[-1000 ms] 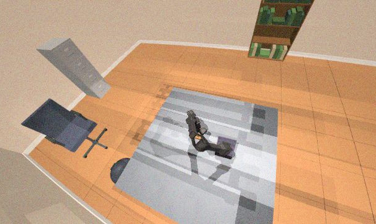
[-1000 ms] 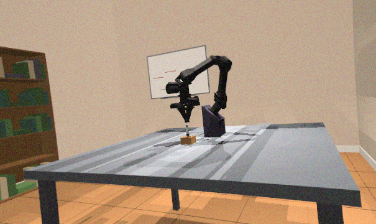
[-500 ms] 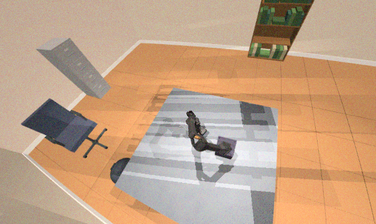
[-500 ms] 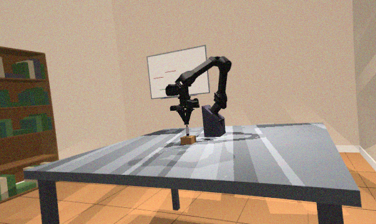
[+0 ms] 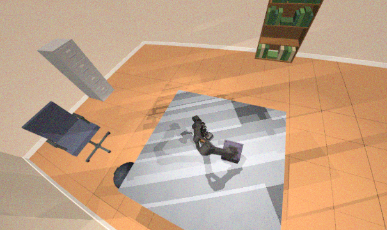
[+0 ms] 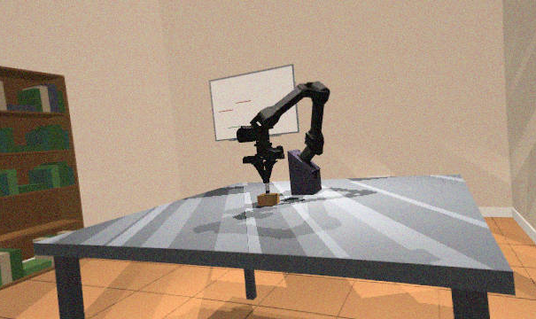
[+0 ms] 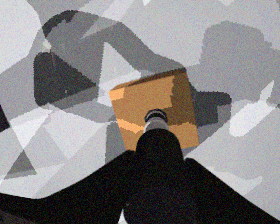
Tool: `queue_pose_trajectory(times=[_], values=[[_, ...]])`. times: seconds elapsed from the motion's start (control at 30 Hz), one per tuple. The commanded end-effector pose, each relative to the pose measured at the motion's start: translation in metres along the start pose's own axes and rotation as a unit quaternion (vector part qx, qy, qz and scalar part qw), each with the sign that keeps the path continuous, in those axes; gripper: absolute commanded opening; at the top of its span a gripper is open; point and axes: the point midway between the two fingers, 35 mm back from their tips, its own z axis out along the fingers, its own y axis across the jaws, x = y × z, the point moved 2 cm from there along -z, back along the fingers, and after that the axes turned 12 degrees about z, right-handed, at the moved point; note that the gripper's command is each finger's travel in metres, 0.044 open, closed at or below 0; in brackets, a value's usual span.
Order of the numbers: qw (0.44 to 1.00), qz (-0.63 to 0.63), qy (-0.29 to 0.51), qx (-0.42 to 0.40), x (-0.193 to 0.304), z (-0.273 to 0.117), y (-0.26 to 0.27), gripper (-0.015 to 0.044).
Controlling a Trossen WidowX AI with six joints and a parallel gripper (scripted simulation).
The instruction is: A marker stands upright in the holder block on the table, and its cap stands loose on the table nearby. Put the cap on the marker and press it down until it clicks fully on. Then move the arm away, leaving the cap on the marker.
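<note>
The orange holder block (image 5: 202,140) (image 6: 268,200) (image 7: 136,107) stands on the table. The marker (image 6: 268,187) (image 7: 157,123) stands upright in it, its pale barrel showing under the fingers and a dark ring low down. My gripper (image 6: 267,179) (image 7: 158,161) points straight down over the marker, shut on the dark cap (image 7: 158,140). In the wrist view the cap lines up with the marker and covers its upper end. Whether the cap is seated, partly on or just above the tip is hidden by the cap and fingers.
The arm's purple base block (image 5: 237,146) (image 6: 304,177) stands on the table (image 5: 187,198) (image 6: 383,239) behind the holder block. The arm arches from it over to the holder. A chair (image 5: 68,131), a cabinet (image 5: 81,71) and a bookshelf (image 5: 276,33) (image 6: 28,204) stand off the table.
</note>
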Motion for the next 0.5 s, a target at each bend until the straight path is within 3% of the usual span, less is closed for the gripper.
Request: queue_pose_trajectory(times=[0.0, 0.47], values=[[1.0, 0.002, -0.003, -0.002, -0.001, 0.009, 0.0, 0.0], [1.0, 0.001, -0.004, -0.002, -0.001, 0.024, 0.002, 0.0]])
